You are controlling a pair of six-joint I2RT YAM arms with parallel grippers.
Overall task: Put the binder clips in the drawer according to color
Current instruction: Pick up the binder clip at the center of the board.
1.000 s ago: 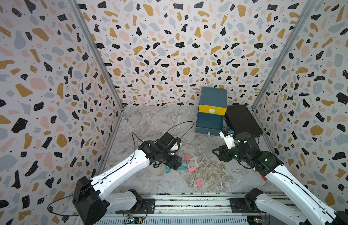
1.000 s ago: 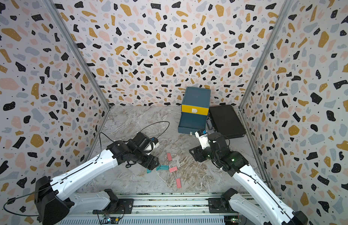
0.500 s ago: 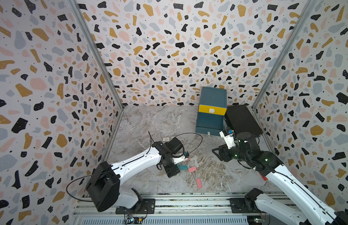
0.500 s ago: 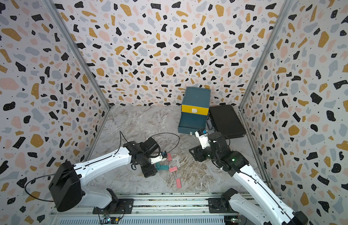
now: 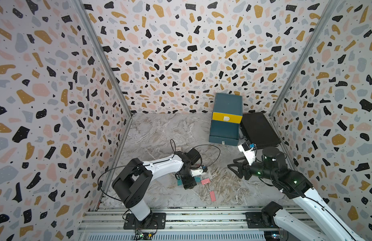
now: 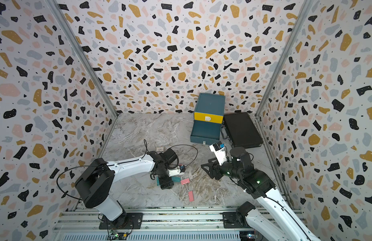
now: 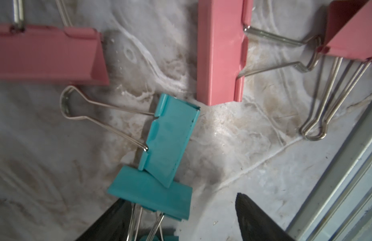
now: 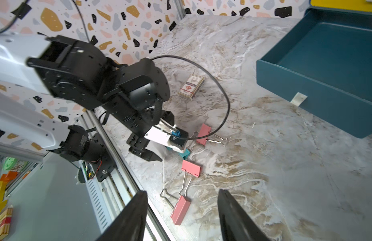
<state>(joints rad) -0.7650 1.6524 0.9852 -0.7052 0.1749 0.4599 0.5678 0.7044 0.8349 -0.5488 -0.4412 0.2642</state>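
**Grip check: L tool (image 7: pixel 182 200) apart over teal clip (image 7: pixel 151 196); R tool (image 8: pixel 182 191) apart, in open air**

L tool: fingers (image 7: pixel 114 225) stand wide, low over the surface (image 7: pixel 233 158). Teal clip lies btwn them, its wire handles running back beside one finger; contact w/ that finger can't be told. No clamp on it. Second teal clip (image 7: pixel 170 139) overlaps the first one's top edge. Three pink clips (image 7: pixel 45 54) (image 7: pixel 220 52) (image 7: pixel 352 31) lie just beyond, the middle one nearly touching the second teal clip.

R tool: hovers off the surface, fingers spread, near the open drawer (image 8: pixel 327 68), which is pulled out of the cabinet (image 5: pixel 228 104) below the yellow front.

Edges/room: metal rail (image 7: pixel 337 187) at the surface edge runs close by L tool's other finger, so it's tight there. Bare marble lies btwn the clips and drawer. Card box (image 8: pixel 191 88) sits behind L arm. Black case (image 5: pixel 258 129) sits just beside the cabinet, by the side wall.
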